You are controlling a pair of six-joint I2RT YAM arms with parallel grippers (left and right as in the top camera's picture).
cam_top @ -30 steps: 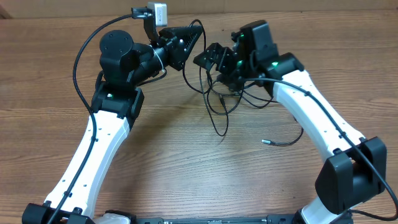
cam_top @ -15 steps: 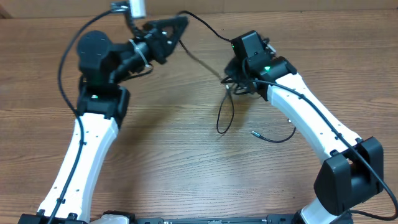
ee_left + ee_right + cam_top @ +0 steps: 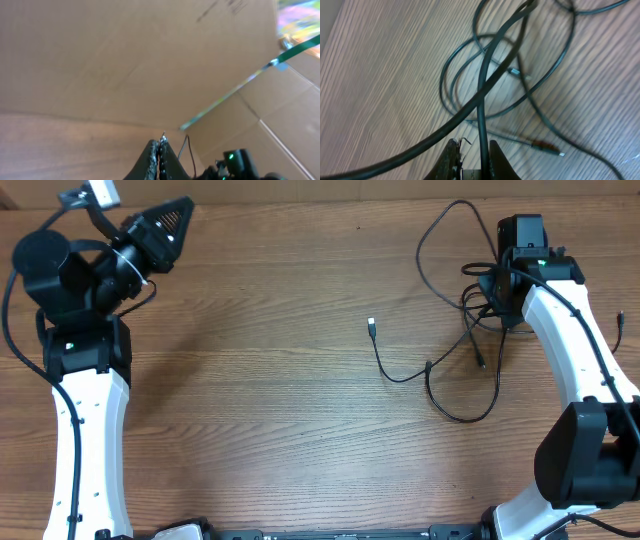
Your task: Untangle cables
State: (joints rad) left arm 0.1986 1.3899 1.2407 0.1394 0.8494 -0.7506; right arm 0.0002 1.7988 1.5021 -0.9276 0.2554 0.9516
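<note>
**Two arms swung apart, one plug end lying free**

- Cables (image 3: 478, 310): bunched at the right side of the table (image 3: 280, 420), just beside the right gripper (image 3: 472, 152). One loop arches toward the back edge, another trails forward
- A second ago the knot sat mid-table between both arms. Since then a cord was drawn taut toward the left, and it has now left that side
- Silver-tipped plug (image 3: 372, 326) lies loose near the table's middle, its cord running back to the bunch
- Right gripper: closed down from wide, with a cord pinched between its fingers
- Left gripper (image 3: 160, 146): fully closed, nothing seen in it, up at the back left corner close to the cardboard wall (image 3: 125, 60)
- Judgement: one strand looks drawn out, but the rest is still crossed at the right
- Room: bare wood across the centre and left. The bunch sits near the right and back edges, so pulls look safer leftward or forward
</note>
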